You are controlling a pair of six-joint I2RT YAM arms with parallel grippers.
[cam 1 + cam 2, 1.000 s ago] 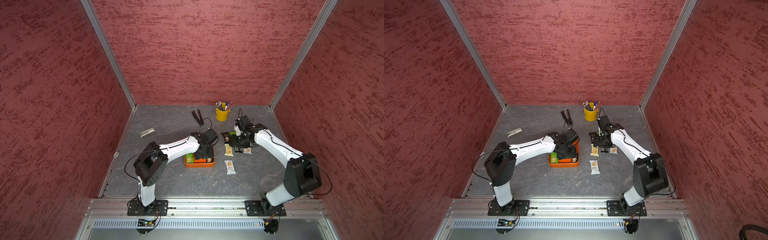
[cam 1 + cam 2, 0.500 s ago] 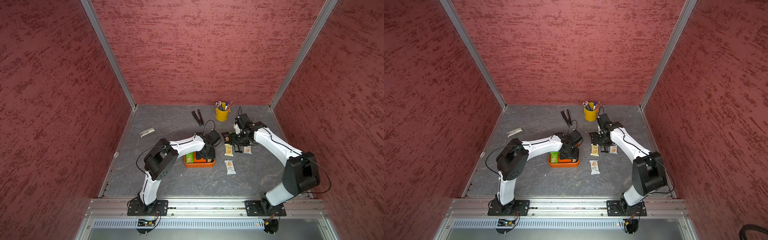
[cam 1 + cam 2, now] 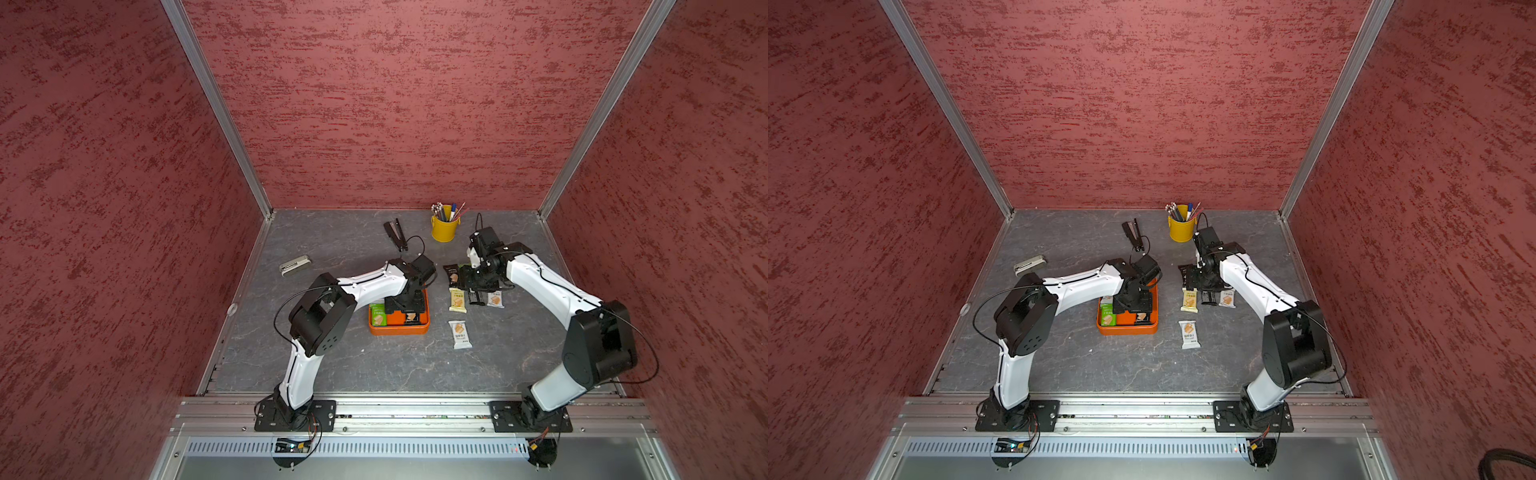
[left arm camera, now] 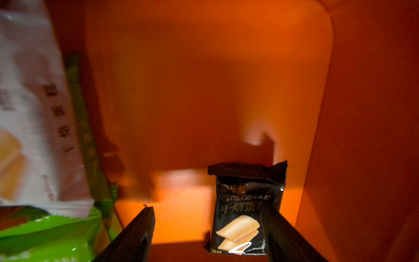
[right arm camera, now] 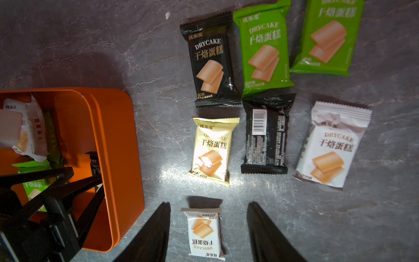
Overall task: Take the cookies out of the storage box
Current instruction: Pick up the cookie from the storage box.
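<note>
The orange storage box (image 3: 399, 330) (image 3: 1127, 331) sits mid-table. My left gripper (image 3: 405, 309) (image 4: 207, 213) reaches down into it, open. A black cookie packet (image 4: 244, 204) stands between its fingers, leaning by one finger (image 4: 272, 224). Green (image 3: 377, 314) and white (image 4: 34, 118) packets lie at the box's other side. My right gripper (image 3: 475, 293) (image 5: 208, 206) hovers open over the table right of the box, holding nothing. Beneath it, several cookies lie on the table: black (image 5: 212, 61), green (image 5: 264, 47), yellow (image 5: 213, 147), a face-down black packet (image 5: 265, 136) and white packets (image 5: 332, 145) (image 5: 204, 233).
A yellow pen bucket (image 3: 444, 230) and a black stapler (image 3: 395, 235) stand at the back. A grey stapler-like bar (image 3: 294, 265) lies at the left. Red walls close in the table on three sides.
The left arm has folded in nearer the box and its jaws have spread wider inside it. The right arm has stayed about where it was.
</note>
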